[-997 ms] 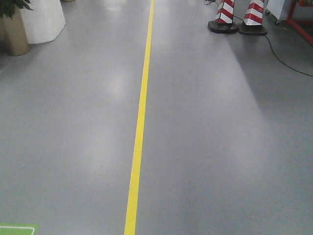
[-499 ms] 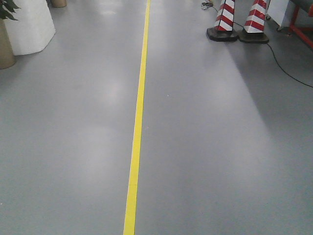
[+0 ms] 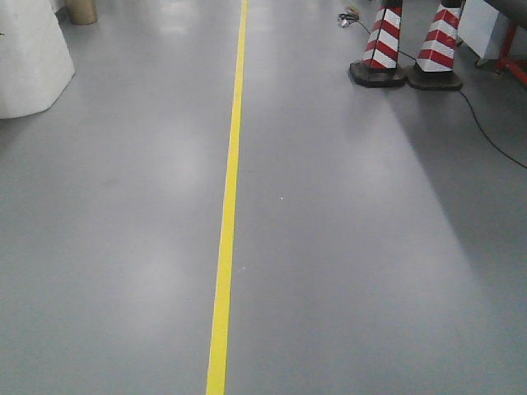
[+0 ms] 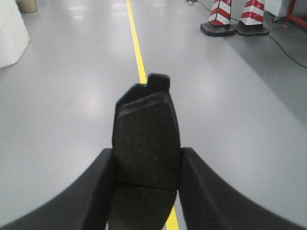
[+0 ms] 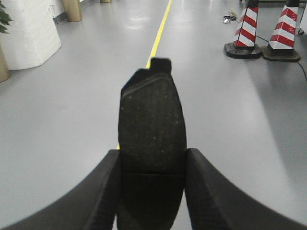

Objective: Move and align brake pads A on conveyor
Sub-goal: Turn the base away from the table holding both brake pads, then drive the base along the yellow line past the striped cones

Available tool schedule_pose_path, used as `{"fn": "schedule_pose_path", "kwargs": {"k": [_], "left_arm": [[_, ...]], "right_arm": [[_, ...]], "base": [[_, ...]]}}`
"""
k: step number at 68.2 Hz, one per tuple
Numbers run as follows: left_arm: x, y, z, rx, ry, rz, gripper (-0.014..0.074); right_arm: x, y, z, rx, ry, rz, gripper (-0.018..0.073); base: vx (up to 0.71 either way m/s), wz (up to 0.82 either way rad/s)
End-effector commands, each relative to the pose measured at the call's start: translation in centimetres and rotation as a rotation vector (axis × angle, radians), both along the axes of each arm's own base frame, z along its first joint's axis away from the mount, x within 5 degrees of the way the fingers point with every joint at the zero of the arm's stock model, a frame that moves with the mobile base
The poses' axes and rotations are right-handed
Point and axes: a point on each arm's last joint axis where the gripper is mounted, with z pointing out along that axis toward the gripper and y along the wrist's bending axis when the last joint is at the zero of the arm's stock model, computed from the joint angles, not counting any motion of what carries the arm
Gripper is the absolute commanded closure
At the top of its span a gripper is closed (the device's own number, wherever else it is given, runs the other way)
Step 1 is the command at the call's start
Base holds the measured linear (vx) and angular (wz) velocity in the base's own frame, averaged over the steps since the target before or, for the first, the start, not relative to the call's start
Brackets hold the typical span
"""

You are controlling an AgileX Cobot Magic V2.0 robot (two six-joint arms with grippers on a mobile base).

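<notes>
Left wrist view: clamping left pad [image 4: 146,139] between the two black fingers [image 4: 93,191] of left gripper [image 4: 146,165]. Pressing on both long edges toward the pad's near end. Presenting the rough dark face to the camera, with the long axis running away from the wrist and a small notched tab at the far tip. Crossing the pad with a groove low down, level with the fingers. Reaching forward and tilting slightly down above grey floor [image 4: 62,110], well apart from it. Covering the near stretch of yellow line [image 4: 136,43], which runs off to the far side.

Right wrist view: clamping right pad [image 5: 152,124] the same way in right gripper [image 5: 152,167], with fingers [image 5: 100,196] closing on its long edges at the near end. Pointing the tab far, with the groove lying between the fingers. Extending forward at a similar shallow downward angle, holding the pad in the air over the floor, just right of the line.

Front view: looking along bare floor with the line running near to far, left of centre. Standing side by side at far right, left cone [image 3: 380,45] and right cone [image 3: 438,49], red-and-white striped on black bases. Trailing past the cones toward the right edge, black cable [image 3: 494,140]. Sitting at far left, white block [image 3: 25,58].
</notes>
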Motion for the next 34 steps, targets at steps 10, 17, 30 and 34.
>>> {"fn": "schedule_pose_path", "kwargs": {"k": [10, 17, 30, 34], "left_arm": [[0.30, -0.01, 1.71, -0.028, -0.115, 0.006, 0.0603], [0.30, -0.01, 1.71, -0.028, -0.115, 0.006, 0.0603], [0.30, -0.01, 1.71, -0.028, -0.114, 0.006, 0.0603], [0.30, -0.01, 1.71, -0.028, -0.114, 0.006, 0.0603]], "right_arm": [[0.12, 0.01, 1.79, 0.010, -0.121, 0.001, 0.0564], [0.11, 0.00, 1.75, 0.009, -0.117, 0.001, 0.0564], [0.10, 0.00, 1.73, 0.009, -0.114, 0.001, 0.0564], [0.10, 0.00, 1.73, 0.009, -0.114, 0.001, 0.0564]], "base": [[0.67, -0.08], [0.69, -0.11], [0.70, -0.11], [0.70, -0.10]]}}
